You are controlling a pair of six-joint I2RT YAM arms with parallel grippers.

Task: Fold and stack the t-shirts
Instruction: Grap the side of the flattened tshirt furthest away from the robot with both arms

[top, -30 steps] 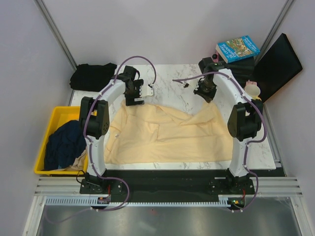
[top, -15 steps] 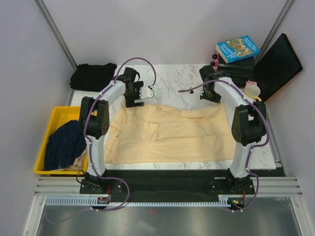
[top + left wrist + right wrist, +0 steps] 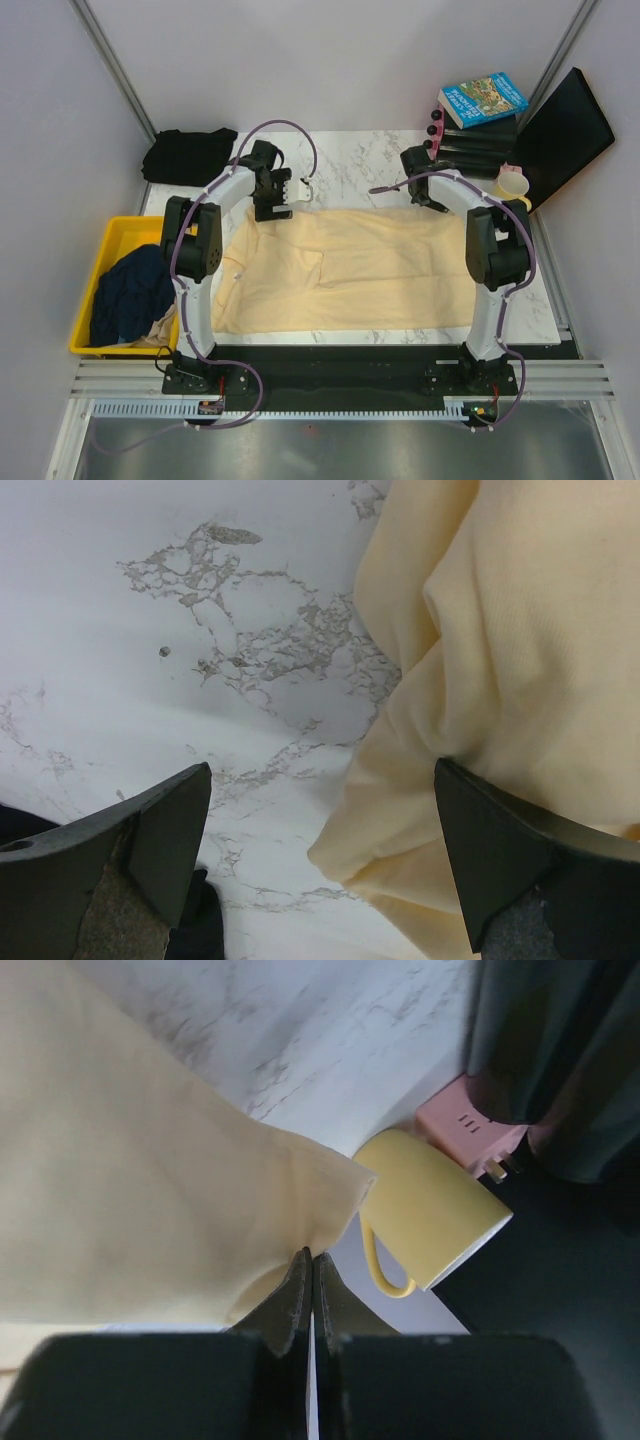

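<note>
A cream-yellow t-shirt (image 3: 350,270) lies spread almost flat over the middle of the marble bench (image 3: 340,155). Its left margin is partly covered by the left arm, and a fold runs through its centre. At the upper left of the overhead frame a black t-shirt (image 3: 190,155) lies folded into a roughly rectangular shape. At the left edge a navy t-shirt (image 3: 130,290) is bundled in a yellow bin (image 3: 85,300), with a scrap of pale cloth showing beneath it. The left fingers (image 3: 160,840) are spread wide just above the bench. The shirt's bunched far edge lies between them and runs behind the right-hand one, and both are cut off by the lower frame. The right fingers (image 3: 310,1295) are pressed together, pinching the shirt's far-right corner. Just beyond that corner a yellow mug (image 3: 430,1215) stands upright, part of it hidden by the cloth. A pink object (image 3: 470,1135) and a dark shape at the upper right are cropped and unclear.
</note>
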